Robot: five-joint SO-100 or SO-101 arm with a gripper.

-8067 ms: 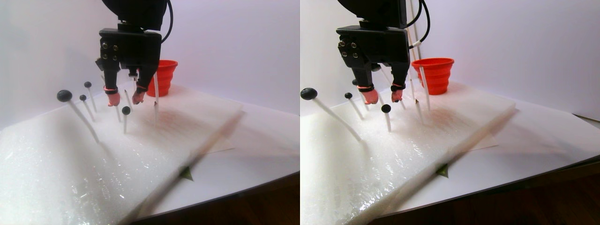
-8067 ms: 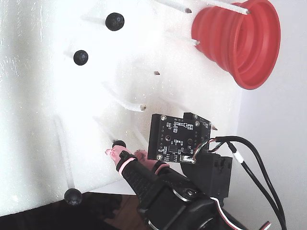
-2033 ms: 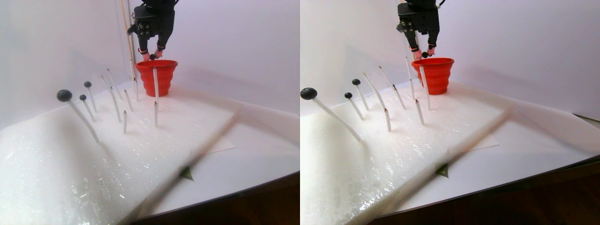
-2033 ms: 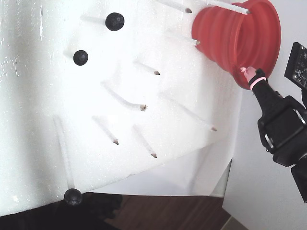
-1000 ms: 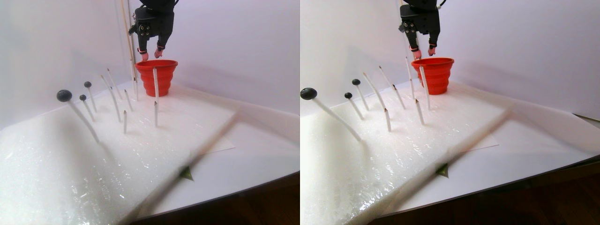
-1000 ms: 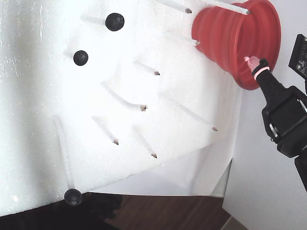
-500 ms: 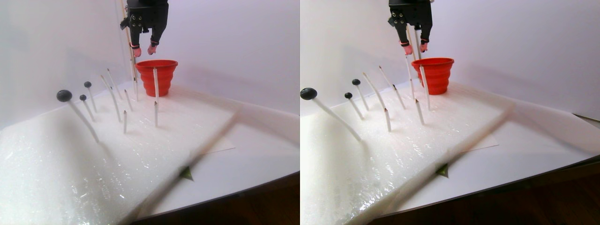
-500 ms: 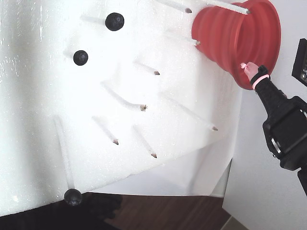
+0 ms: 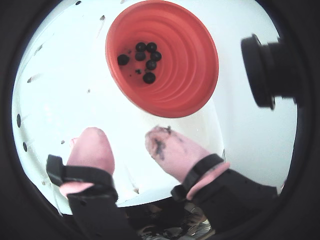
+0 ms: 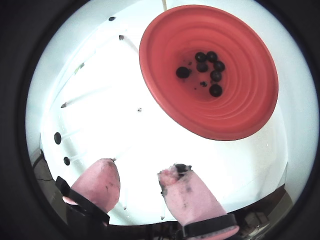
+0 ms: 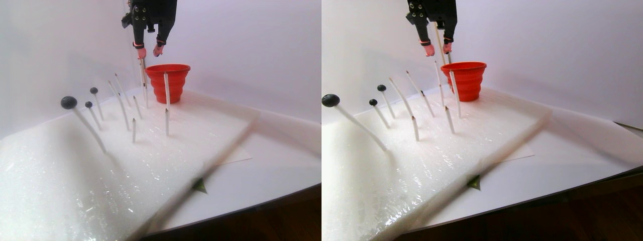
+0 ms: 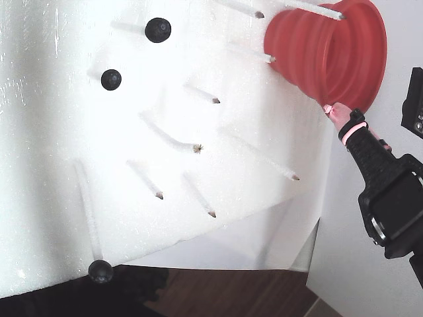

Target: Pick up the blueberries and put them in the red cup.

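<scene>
Look into the red cup (image 9: 165, 60) in both wrist views and you see seven blueberries (image 10: 210, 67) clustered on its floor, with a few dark crumbs beside them. The stereo pair view does not show you the inside of the cup; there you only get its ribbed outer wall and flared rim.

Three more blueberries still sit on white sticks (image 12: 149, 179), well apart from the cup. The fixed view shows two near its top left (image 12: 158, 29) and one at the bottom edge (image 12: 100, 271). The stereo pair view shows them raised on slanted sticks above the white foam sheet (image 11: 100, 165). Other sticks stand bare.

Your gripper (image 9: 127, 145) hangs above the foam just beside the cup rim, jaws spread, nothing between them. The wrist views show dark smears on one pink fingertip (image 10: 182, 187). The fixed view shows only one pink tip, overlapping the cup's rim. The foam lies on a white counter (image 11: 281, 165).
</scene>
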